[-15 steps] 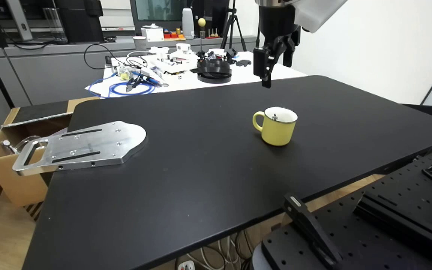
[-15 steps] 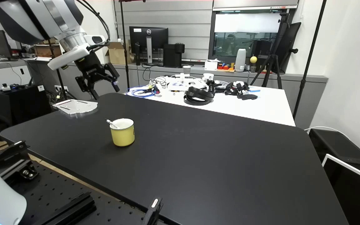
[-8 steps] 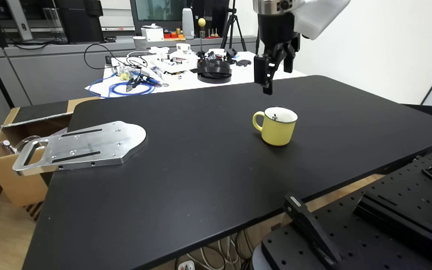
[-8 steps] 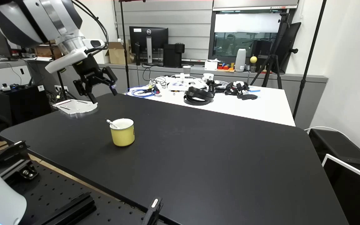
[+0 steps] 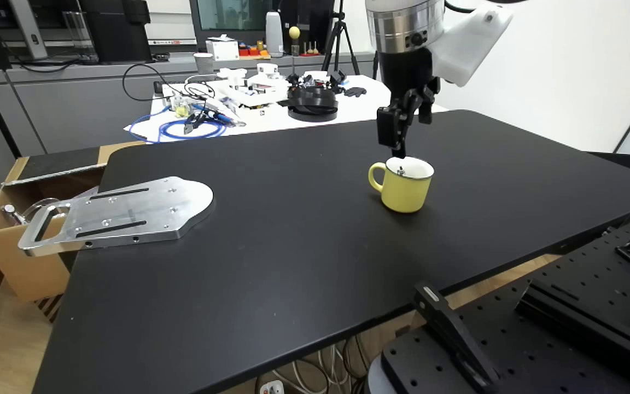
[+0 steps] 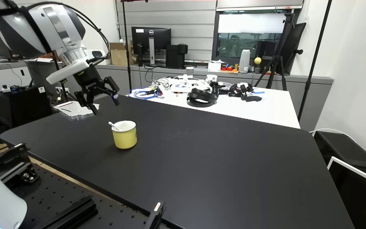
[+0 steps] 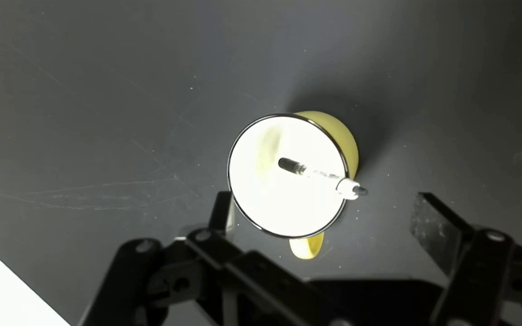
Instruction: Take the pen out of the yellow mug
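Your black two-fingered gripper (image 6: 106,107) is spread wide. In the wrist view, the slim white dark-ended pen (image 7: 322,175) leans inside the round, yellow, dark-rimmed mug (image 7: 283,203), one end past its right rim. Your gripper sits lower than a second ago.

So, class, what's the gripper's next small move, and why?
Probably lower the gripper toward the raised end of the pen: in the wrist view, the fingers stand apart and that end pokes out of the yellow mug; an exterior view shows the gripper above it, not touching.
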### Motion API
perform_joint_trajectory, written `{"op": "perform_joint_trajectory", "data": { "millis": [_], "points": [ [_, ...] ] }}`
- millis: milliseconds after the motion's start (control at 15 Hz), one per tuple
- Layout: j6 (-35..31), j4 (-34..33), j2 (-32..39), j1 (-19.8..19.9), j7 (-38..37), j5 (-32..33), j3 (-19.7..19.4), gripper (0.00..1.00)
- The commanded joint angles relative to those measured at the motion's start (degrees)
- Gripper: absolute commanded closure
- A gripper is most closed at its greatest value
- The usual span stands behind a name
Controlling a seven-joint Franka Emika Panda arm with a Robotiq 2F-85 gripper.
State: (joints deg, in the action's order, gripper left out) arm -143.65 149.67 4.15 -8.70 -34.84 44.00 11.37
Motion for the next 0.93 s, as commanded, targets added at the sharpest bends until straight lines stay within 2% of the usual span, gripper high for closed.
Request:
{"op": "perform_joint_trajectory", "data": {
  "millis": [0, 867],
  "points": [
    [1.3, -1.3, 1.8, -1.8, -4.7, 3.5, -1.4, 0.00],
    [1.3, -4.6, 8.1, -3.7, -13.4, 11.1, -3.5, 0.00]
  ]
}}
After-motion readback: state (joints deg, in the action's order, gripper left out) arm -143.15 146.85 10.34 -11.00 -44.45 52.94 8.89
